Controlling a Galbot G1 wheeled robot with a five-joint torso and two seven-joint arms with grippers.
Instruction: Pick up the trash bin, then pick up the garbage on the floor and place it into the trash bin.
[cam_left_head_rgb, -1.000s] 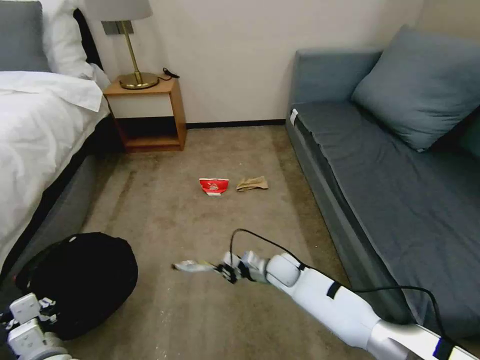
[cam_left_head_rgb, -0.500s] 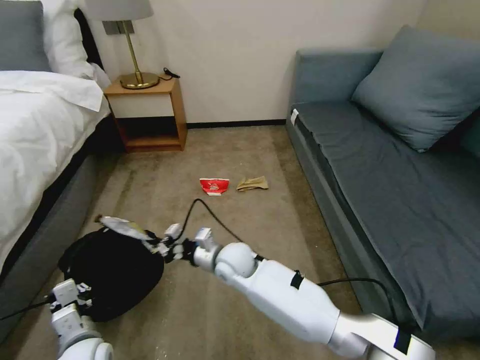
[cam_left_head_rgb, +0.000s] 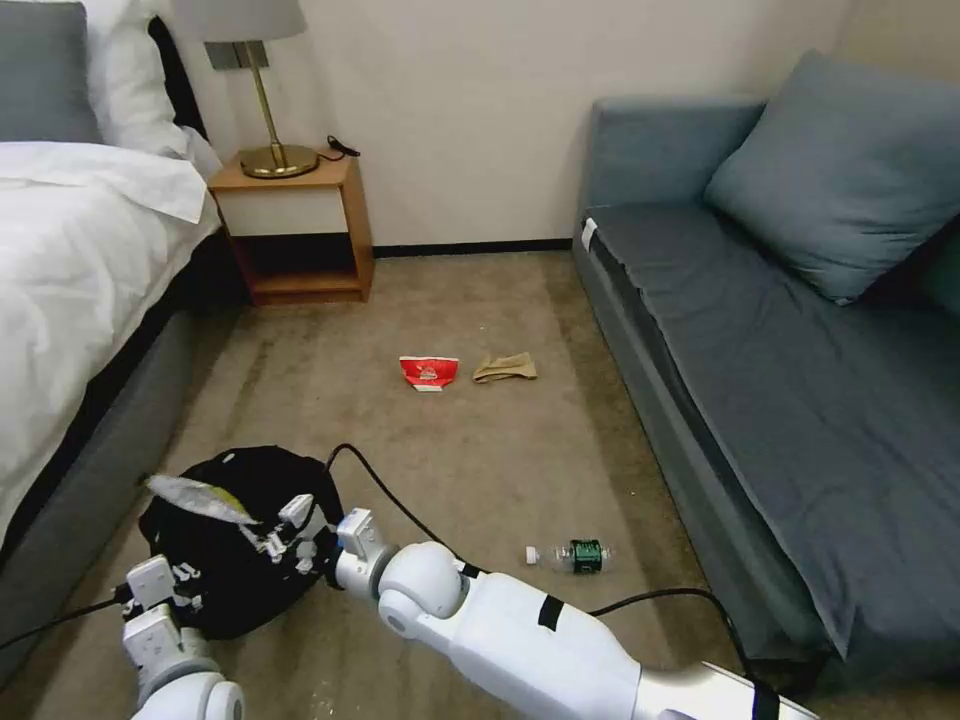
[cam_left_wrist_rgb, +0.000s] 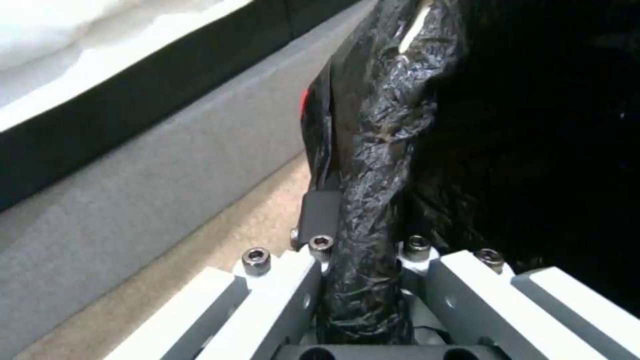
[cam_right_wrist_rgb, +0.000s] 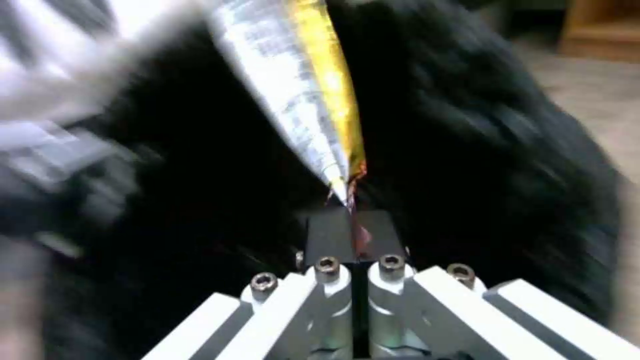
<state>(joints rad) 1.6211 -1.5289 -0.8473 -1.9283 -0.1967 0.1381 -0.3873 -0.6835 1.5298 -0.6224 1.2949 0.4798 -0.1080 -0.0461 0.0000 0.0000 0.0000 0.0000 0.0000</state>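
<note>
The trash bin (cam_left_head_rgb: 240, 540), black-bagged, hangs low at the lower left, its rim (cam_left_wrist_rgb: 363, 200) pinched in my left gripper (cam_left_head_rgb: 185, 585), which is shut on it. My right gripper (cam_left_head_rgb: 275, 540) reaches across over the bin's mouth, shut on a corner of the silver-and-yellow snack wrapper (cam_left_head_rgb: 195, 495), which sticks out above the bag (cam_right_wrist_rgb: 313, 100). On the carpet lie a clear bottle with a green label (cam_left_head_rgb: 570, 555), a red-white packet (cam_left_head_rgb: 428, 372) and a tan crumpled paper (cam_left_head_rgb: 505, 367).
A bed (cam_left_head_rgb: 70, 270) runs along the left and a grey sofa (cam_left_head_rgb: 790, 380) along the right. A wooden nightstand (cam_left_head_rgb: 295, 225) with a brass lamp (cam_left_head_rgb: 265, 110) stands at the back wall. Open carpet lies between them.
My right arm swung left carrying the wrapper from mid-carpet to over the bin. My left arm brought the bin rightward and down. The bottle has come into view on the carpet.
</note>
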